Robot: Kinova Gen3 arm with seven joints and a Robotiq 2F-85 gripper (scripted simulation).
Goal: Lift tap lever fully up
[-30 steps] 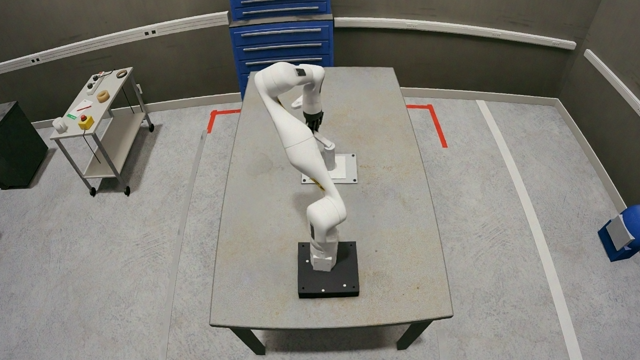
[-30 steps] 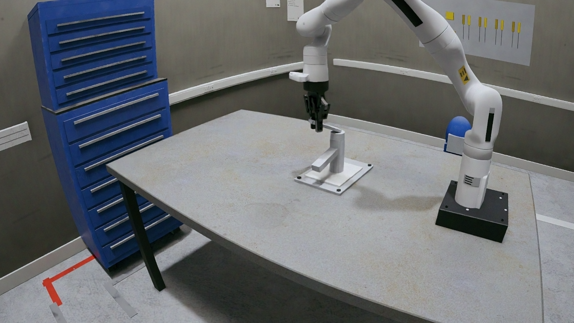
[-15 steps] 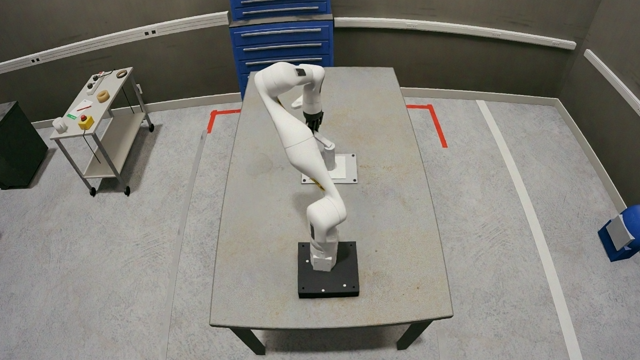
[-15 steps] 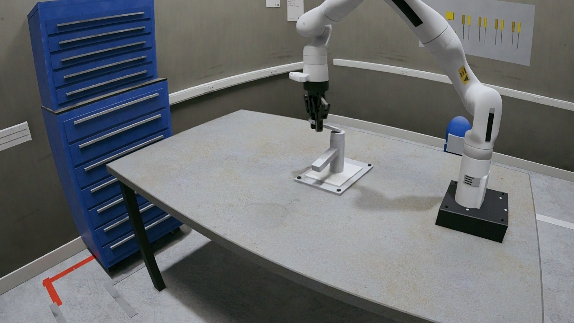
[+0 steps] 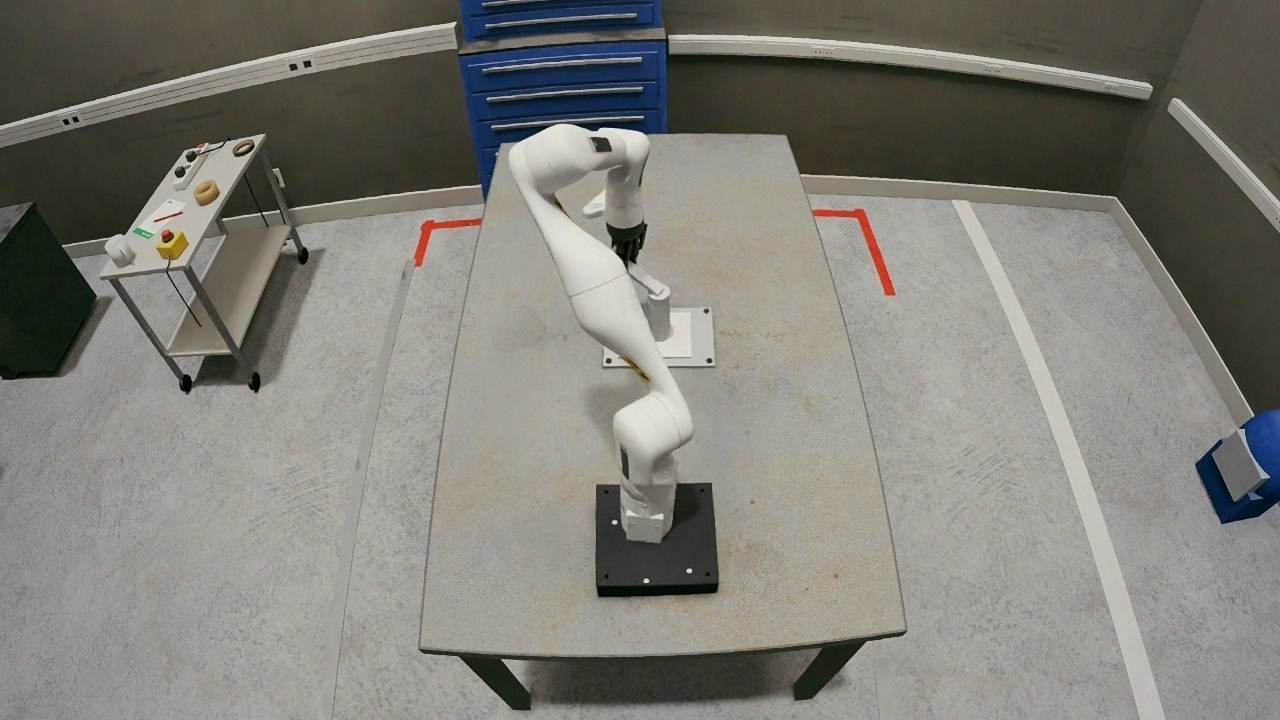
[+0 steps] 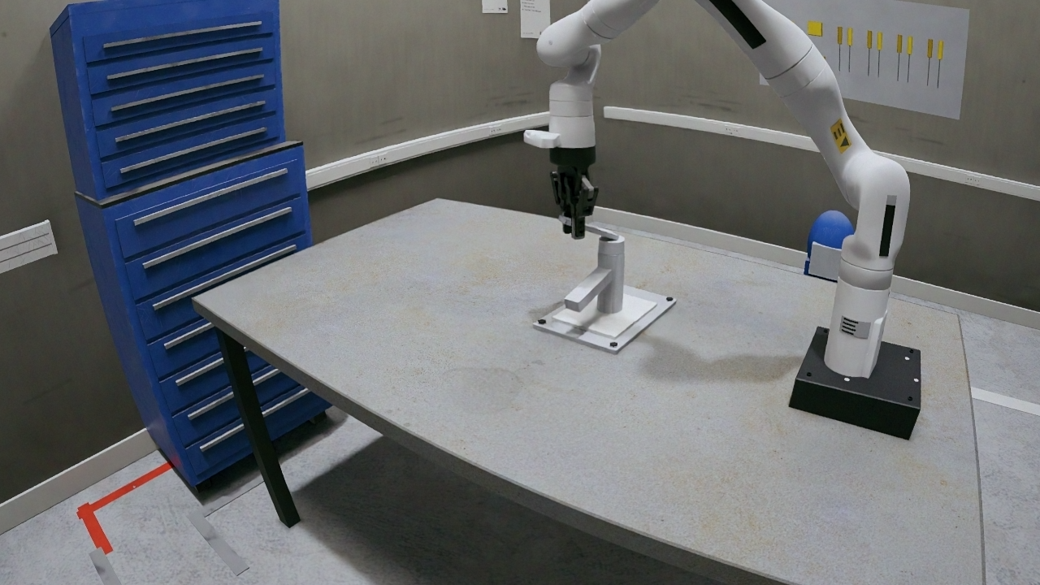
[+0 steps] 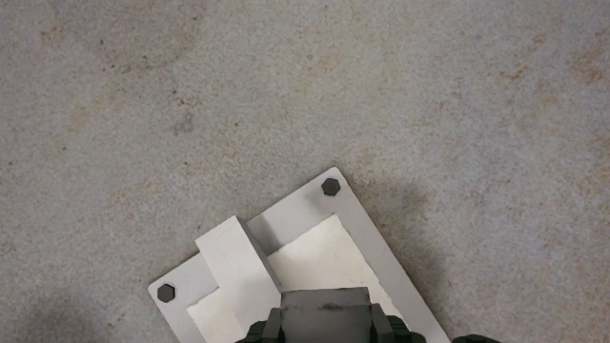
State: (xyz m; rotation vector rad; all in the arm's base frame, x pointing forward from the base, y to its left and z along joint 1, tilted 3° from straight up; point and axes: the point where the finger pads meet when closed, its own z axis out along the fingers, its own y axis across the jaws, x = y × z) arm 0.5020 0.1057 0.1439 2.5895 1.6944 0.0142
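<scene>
A grey tap (image 6: 610, 272) (image 5: 660, 315) stands upright on a white base plate (image 6: 637, 323) (image 5: 698, 340) (image 7: 355, 214) bolted to the table. Its square spout (image 6: 585, 291) (image 7: 238, 267) points out low to one side. Its flat lever (image 6: 600, 229) (image 5: 646, 281) (image 7: 325, 312) sticks out from the top of the tap, about level. My gripper (image 6: 576, 225) (image 5: 630, 253) (image 7: 325, 329) points straight down and is shut on the lever's free end. In the wrist view the lever sits between the dark fingertips at the bottom edge.
The arm's black base (image 6: 858, 392) (image 5: 657, 541) stands on the grey table (image 6: 436, 348) (image 5: 769, 447) nearer the front. A blue drawer cabinet (image 6: 174, 218) (image 5: 563, 80) stands behind the table's far end. A cart (image 5: 192, 241) with small items stands off to the left.
</scene>
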